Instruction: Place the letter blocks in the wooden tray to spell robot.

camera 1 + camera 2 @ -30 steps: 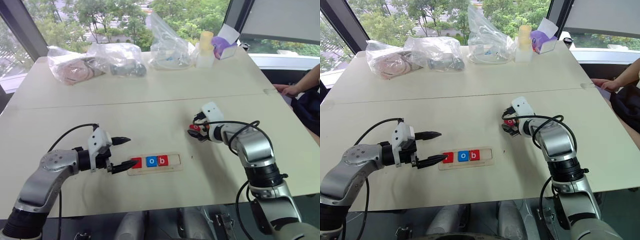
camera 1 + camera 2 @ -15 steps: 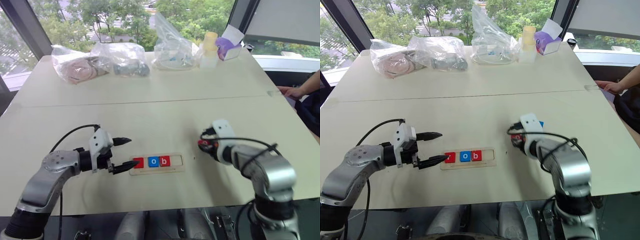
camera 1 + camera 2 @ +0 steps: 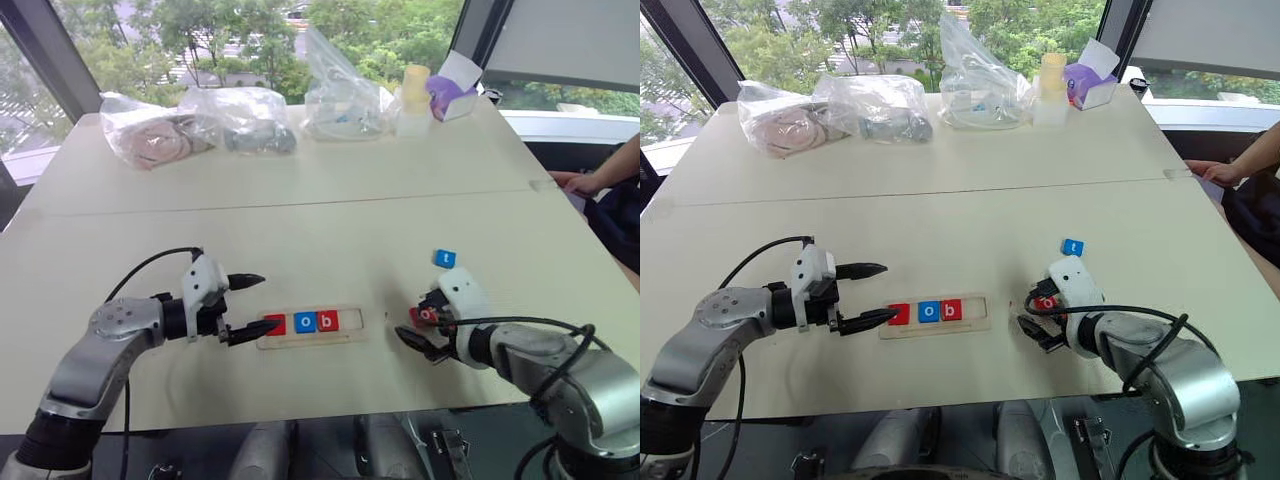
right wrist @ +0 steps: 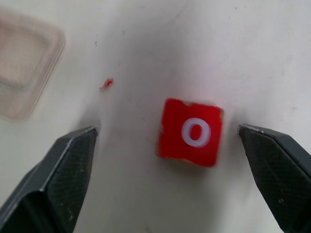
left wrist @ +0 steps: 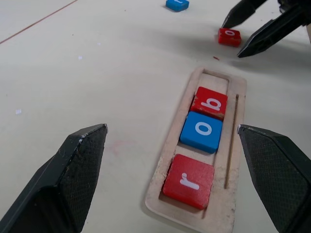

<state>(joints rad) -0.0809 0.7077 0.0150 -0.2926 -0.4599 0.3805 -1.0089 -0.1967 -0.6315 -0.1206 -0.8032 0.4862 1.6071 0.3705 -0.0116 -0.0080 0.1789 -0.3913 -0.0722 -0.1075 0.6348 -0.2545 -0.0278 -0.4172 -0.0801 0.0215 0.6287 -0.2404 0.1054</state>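
The wooden tray point(image 3: 347, 327) lies near the table's front edge and holds a red r point(image 5: 188, 180), a blue o point(image 5: 201, 131) and a red b point(image 5: 210, 103); its right end is bare. My left gripper point(image 3: 263, 304) is open at the tray's left end, holding nothing. To the right of the tray, a red o block point(image 4: 191, 131) lies flat on the table between the spread fingers of my open right gripper point(image 4: 167, 131). A blue t block point(image 3: 445, 259) lies alone on the table a little beyond it.
Several clear plastic bags point(image 3: 235, 115), a pale bottle point(image 3: 411, 95) and a purple-and-white box point(image 3: 450, 85) line the table's far edge. A person's hand point(image 3: 572, 180) rests at the right edge. A seam point(image 3: 300, 205) crosses the tabletop.
My right gripper drew back toward the front edge with the red o block, then opened, leaving the block on the table. The blue t block, hidden behind it before, now shows. The left arm stayed put.
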